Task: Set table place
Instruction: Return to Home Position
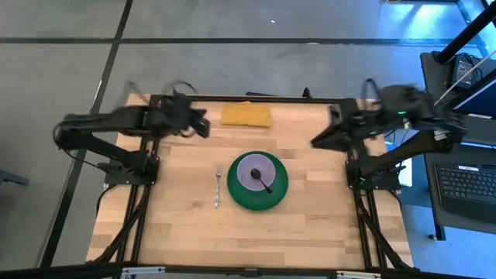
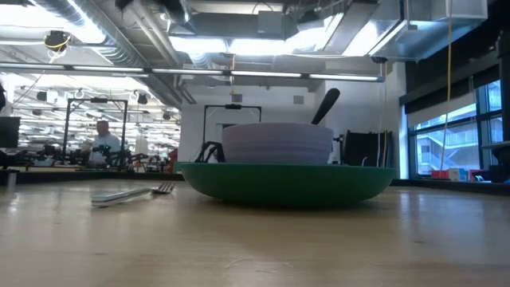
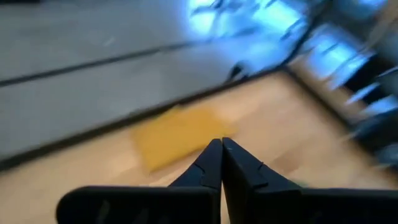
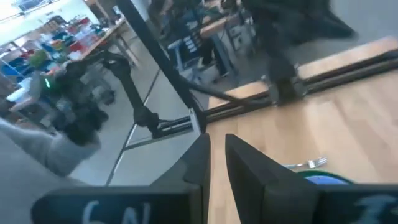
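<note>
L gripper (image 3: 222,142) closed; lilac bowl (image 1: 249,167) w/ dark spoon (image 1: 266,184) on green plate (image 1: 258,204).

High view straight down; low view level, near; both share plate (image 1: 258,204)

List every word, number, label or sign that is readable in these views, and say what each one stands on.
Pale marks on the dark body of the right hand, right wrist view: too blurred to read.
Green plate, bowl, fork, spoon, yellow cloth, table: no text shows.
Room beyond the table: nothing readable.
</note>
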Controlling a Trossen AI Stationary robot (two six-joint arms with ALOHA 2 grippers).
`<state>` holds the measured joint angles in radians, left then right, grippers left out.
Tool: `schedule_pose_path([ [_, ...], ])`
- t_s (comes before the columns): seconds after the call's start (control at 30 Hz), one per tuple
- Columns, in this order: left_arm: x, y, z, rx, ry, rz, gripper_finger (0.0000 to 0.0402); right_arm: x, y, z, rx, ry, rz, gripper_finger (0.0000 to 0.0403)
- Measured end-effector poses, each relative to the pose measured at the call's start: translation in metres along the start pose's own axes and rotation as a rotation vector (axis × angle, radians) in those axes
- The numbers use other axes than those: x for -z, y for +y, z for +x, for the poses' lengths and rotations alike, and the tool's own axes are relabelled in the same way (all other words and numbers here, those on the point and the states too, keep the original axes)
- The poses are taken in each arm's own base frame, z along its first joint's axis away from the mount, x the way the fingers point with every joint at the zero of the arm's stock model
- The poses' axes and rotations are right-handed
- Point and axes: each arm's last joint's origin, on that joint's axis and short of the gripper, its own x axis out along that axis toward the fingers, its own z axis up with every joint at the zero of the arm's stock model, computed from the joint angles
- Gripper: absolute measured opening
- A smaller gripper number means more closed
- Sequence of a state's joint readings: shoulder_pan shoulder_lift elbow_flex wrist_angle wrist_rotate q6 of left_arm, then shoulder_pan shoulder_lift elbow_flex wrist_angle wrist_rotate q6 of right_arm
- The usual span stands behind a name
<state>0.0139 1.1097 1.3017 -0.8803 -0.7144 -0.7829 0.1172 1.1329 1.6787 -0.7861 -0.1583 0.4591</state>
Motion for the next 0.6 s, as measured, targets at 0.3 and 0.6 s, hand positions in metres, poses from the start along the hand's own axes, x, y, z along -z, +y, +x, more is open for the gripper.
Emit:
schedule_pose_path([
  [0.3, -0.084, 0.037, -0.121, 0.331, -0.292, 0.169, 0.0024, 0.038, -0.005, -0.064, 0.075, -0.063, -0.151, 0.0053],
  [0.6, -0.077, 0.149, -0.181, 0.432, -0.33, 0.036, 0.0044, 0.111, -0.038, -0.089, -0.035, -0.246, -0.108, 0.0053],
])
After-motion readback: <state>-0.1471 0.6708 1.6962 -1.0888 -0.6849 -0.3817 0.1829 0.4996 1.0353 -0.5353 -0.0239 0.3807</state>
